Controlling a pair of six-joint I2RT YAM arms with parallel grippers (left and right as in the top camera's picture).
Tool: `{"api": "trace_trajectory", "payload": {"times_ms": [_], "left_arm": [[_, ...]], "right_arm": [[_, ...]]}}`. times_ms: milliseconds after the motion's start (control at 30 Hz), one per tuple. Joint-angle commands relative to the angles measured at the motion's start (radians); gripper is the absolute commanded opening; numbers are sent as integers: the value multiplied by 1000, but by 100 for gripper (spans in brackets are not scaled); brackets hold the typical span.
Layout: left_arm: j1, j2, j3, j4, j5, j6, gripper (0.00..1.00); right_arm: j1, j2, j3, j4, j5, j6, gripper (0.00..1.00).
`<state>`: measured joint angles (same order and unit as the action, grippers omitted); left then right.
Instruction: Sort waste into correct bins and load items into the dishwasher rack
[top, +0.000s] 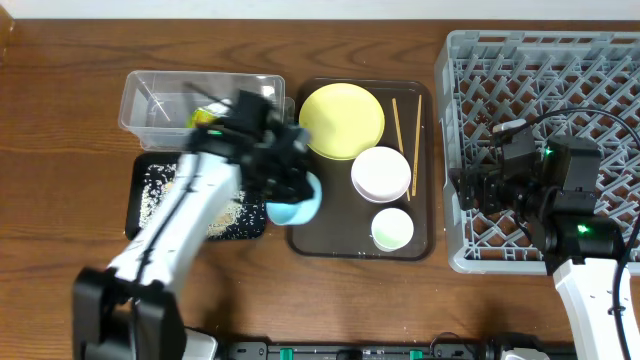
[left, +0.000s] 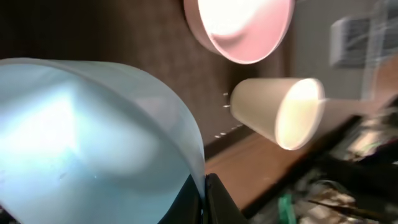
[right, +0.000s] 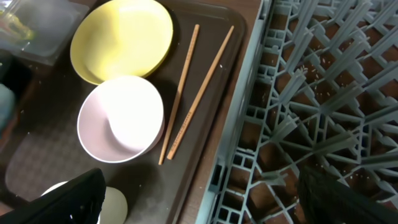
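Plate (top: 342, 120), cup (top: 392, 229), chopsticks (top: 396, 135) on tray (top: 330, 228), rack (top: 540, 70) to its right

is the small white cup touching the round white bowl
Apart: the overhead view shows bare brown tray between the small white cup and the round white bowl.

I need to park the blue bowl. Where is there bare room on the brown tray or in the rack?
The rack is bare across its far half, away from the right gripper. On the brown tray, only the near-left corner between blue bowl and cup is free; plate, white bowl and chopsticks crowd the rest.
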<state>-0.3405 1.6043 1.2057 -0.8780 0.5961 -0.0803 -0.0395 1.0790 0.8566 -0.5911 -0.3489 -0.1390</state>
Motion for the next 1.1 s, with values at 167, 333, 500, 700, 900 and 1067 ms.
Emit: {"api": "trace_trajectory", "payload": {"times_ms": [167,333,500,700,900,1067], "left_arm": [[-205,138,12,116,-138,-67,6],[-261,141,12,141,-194,-75,26],[-274,137,45,108,-197,-70,53],[-273,127,160,53,-211,-18,60],[-278,128,175,24,-213,-5,64],[-327,128,182,-50,-221,65,64]], "right_arm": [[19,0,18,-5,-19,3,96],[19,0,18,-4,-19,3,96],[19,0,18,-3,-19,3,96],[19,0,18,-3,-19,3,96],[19,0,18,-4,-19,3,96],[19,0,18,-3,-19,3,96]]}}
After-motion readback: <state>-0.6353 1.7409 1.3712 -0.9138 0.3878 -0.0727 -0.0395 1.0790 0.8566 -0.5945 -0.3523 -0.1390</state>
